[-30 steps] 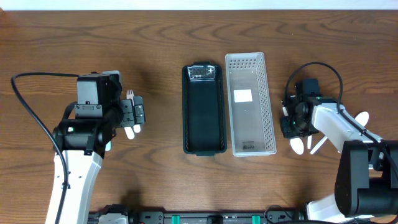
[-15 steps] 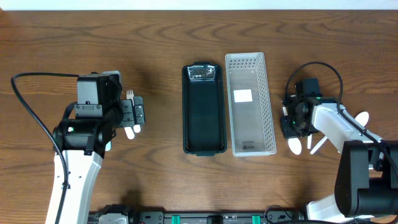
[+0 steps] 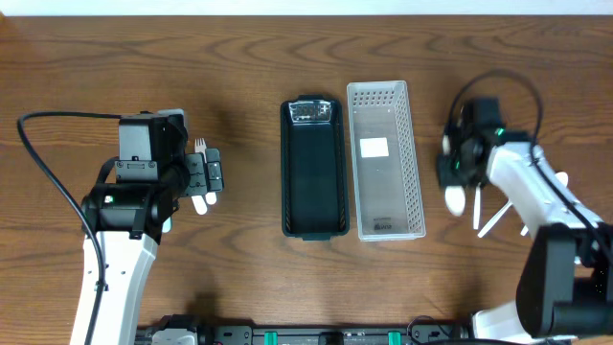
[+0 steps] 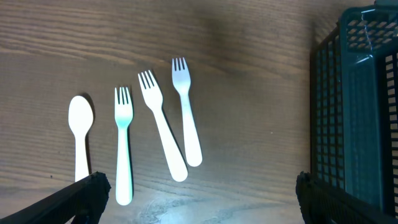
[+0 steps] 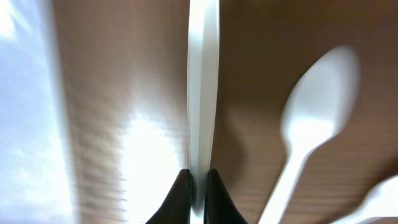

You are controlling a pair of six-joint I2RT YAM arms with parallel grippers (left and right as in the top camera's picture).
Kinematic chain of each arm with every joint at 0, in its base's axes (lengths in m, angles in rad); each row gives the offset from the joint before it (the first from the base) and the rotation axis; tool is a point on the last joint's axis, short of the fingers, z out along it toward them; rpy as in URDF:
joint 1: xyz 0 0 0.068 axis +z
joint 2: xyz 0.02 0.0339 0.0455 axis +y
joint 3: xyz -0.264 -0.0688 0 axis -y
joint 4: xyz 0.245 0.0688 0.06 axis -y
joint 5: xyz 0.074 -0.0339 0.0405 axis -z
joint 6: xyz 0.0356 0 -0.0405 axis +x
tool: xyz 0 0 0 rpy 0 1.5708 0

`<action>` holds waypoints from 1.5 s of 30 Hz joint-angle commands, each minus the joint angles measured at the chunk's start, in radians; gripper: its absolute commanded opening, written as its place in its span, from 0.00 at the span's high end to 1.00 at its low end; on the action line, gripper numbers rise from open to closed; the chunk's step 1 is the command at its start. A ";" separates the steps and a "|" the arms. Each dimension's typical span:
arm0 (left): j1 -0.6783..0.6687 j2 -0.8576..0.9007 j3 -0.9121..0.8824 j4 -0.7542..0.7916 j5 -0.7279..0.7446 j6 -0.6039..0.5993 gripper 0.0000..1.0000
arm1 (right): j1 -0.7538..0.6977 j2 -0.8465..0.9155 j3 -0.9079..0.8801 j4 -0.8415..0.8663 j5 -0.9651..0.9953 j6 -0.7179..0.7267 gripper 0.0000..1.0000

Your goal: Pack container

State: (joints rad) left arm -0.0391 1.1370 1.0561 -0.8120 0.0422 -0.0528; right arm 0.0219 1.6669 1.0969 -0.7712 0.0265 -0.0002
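A black container (image 3: pixel 314 182) and a white perforated basket (image 3: pixel 385 158) lie side by side mid-table. My right gripper (image 3: pixel 458 172) is shut on a white spoon (image 3: pixel 456 201), held just right of the basket. In the right wrist view the spoon (image 5: pixel 203 93) shows edge-on between my shut fingers (image 5: pixel 199 177). My left gripper (image 3: pixel 213 175) is open above three white forks (image 4: pixel 160 130) and a white spoon (image 4: pixel 81 134). Its fingers (image 4: pixel 199 193) stand wide apart and hold nothing.
More white utensils (image 3: pixel 490 222) lie on the table right of the basket, one a spoon (image 5: pixel 311 124). The black container's mesh wall (image 4: pixel 360 106) is at the right of the left wrist view. The blurred basket wall (image 5: pixel 25 93) is left of the held spoon.
My right gripper has lifted and moved toward the back of the table with the white spoon in it. The left arm has not moved.
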 commanded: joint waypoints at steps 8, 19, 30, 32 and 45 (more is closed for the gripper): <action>0.005 -0.002 0.023 -0.003 -0.011 -0.009 0.02 | 0.153 -0.137 0.393 -0.085 -0.010 0.246 0.99; 0.005 -0.002 0.023 -0.002 -0.011 -0.009 0.02 | 0.349 0.080 0.353 -0.115 0.011 0.329 0.99; 0.005 -0.002 0.023 -0.002 -0.011 -0.009 0.02 | 0.380 0.277 0.353 -0.131 -0.016 0.328 0.81; 0.005 -0.002 0.023 -0.002 -0.011 -0.009 0.02 | 0.378 0.267 0.363 -0.131 -0.016 0.325 0.64; 0.005 -0.002 0.023 -0.002 -0.011 -0.009 0.02 | 0.116 -0.043 0.550 -0.273 0.035 0.296 0.01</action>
State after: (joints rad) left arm -0.0391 1.1370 1.0561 -0.8112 0.0422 -0.0528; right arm 0.2367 1.7130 1.6253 -1.0187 0.0219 0.2916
